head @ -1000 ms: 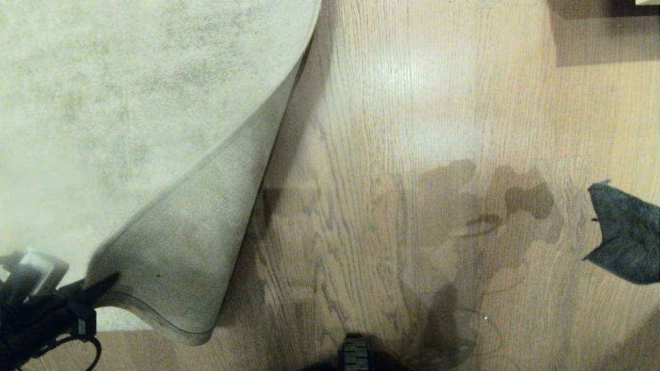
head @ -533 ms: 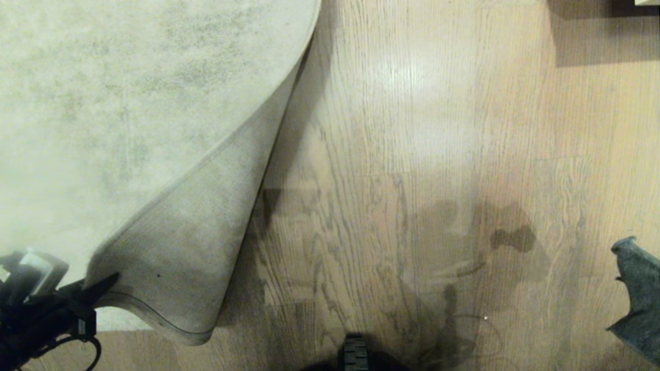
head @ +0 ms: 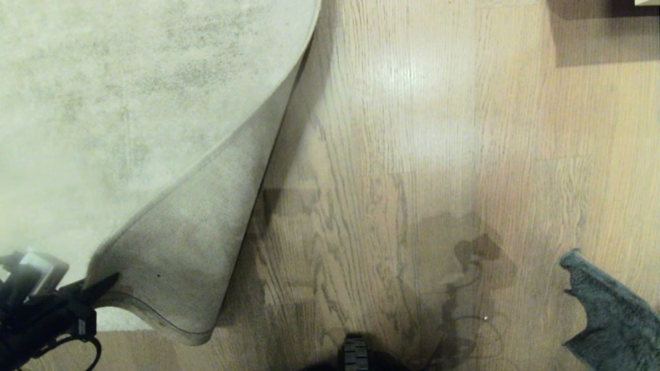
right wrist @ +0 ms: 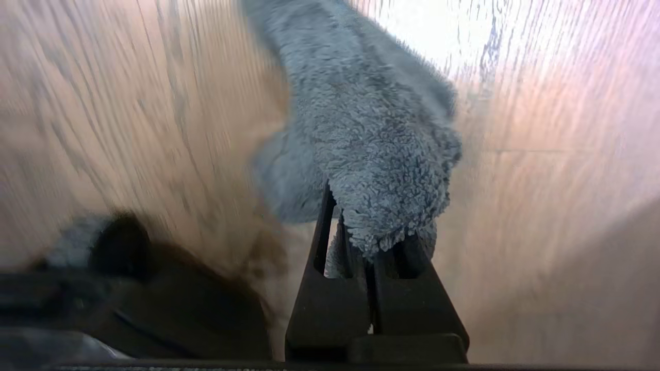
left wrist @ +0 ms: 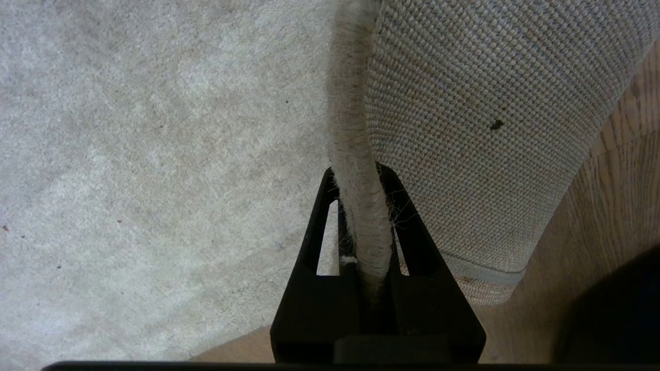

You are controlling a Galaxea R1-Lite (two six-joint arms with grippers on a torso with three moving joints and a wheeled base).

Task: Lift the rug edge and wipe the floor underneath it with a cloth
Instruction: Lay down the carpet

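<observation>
Since a second ago, your cloth (head: 611,322) has dropped from the right edge at mid height to the lower right corner of the head view, and its shadow on the floor (head: 438,129) has slid nearer the robot with it. Nothing else has shifted: the rug (head: 129,103) corner is as high as it was.

Your left gripper (left wrist: 363,206) sits at the lower left of the head view, its jaws clenched on the rug's edge trim, which runs up between the two fingers. That lifted corner folds back over the pile, so you see the woven, darker backing (left wrist: 479,103) facing up, with one small dark speck on it. Bare planks show beside and under the fold.

Your right gripper (right wrist: 368,242) is outside the head view; only the cloth it carries shows there. In the right wrist view its jaws are clamped on one bunched end of the fuzzy grey-teal cloth, which trails away over the blurred floor.
</observation>
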